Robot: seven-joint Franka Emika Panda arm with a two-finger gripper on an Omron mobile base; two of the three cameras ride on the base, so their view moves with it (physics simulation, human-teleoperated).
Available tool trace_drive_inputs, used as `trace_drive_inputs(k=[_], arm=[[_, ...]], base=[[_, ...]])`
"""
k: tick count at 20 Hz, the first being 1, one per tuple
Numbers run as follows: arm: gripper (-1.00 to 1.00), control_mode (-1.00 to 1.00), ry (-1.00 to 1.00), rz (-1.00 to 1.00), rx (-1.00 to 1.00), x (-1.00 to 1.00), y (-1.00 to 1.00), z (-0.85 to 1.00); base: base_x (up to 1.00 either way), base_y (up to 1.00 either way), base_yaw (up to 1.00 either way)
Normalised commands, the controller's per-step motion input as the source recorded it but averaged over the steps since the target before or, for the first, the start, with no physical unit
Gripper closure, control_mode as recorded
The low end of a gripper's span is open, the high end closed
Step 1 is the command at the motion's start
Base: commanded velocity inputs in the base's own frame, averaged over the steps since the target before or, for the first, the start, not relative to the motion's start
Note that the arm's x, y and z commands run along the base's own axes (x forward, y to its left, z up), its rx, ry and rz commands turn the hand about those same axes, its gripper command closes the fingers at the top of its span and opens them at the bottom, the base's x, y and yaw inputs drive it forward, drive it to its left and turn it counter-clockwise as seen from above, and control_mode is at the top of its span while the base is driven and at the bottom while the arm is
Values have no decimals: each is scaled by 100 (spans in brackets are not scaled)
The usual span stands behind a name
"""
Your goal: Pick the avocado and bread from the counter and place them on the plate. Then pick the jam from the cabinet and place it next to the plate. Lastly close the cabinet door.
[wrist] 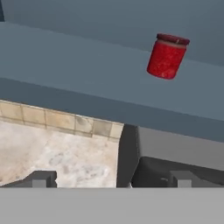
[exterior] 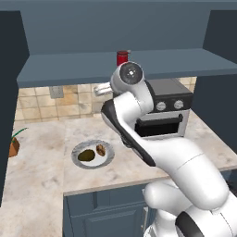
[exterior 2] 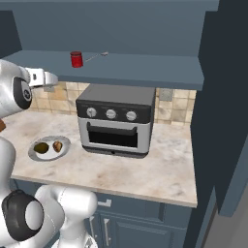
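Red glass jam jar with dark lid point(wrist: 167, 57) upright on the blue-grey cabinet shelf point(exterior: 83, 69), two-finger gripper point(wrist: 111, 179) below it with jaws spread wide and empty, green avocado point(exterior: 86, 155) and brown bread point(exterior: 100, 149) on the round grey plate point(exterior: 78, 162) on the marble counter point(exterior 2: 145, 169), beside a grey toaster oven point(exterior 2: 116, 121).

**No readable text anywhere**

You will find no words, numbers, brands or signs to read in these frames. The red jam jar point(wrist: 167, 57), at the upper right of the hand view, carries no label you can make out; its side is plain red under a dark lid. The toaster oven point(exterior 2: 116, 121), at the centre of the right base view, has three round knobs along its front panel, but you can read no markings or scale beside them. The cabinet fronts at the bottom of both base views are bare as well.
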Motion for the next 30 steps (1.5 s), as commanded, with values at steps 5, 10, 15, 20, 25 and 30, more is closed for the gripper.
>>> trace_drive_inputs(k=[5,10,15,20,25,30], arm=[[-100,-100,-3,-5,0,0,-7,43],[-100,-100,3,-8,0,0,-6,42],[-100,-100,8,-7,0,0,-5,31],[-100,-100,8,-7,0,13,-13,11],[-100,-100,4,-6,0,22,-13,3],[-100,-100,0,-5,0,22,-11,0]], base=[[0,0,0],[0,0,0],[0,0,0],[0,0,0],[0,0,0],[0,0,0]])
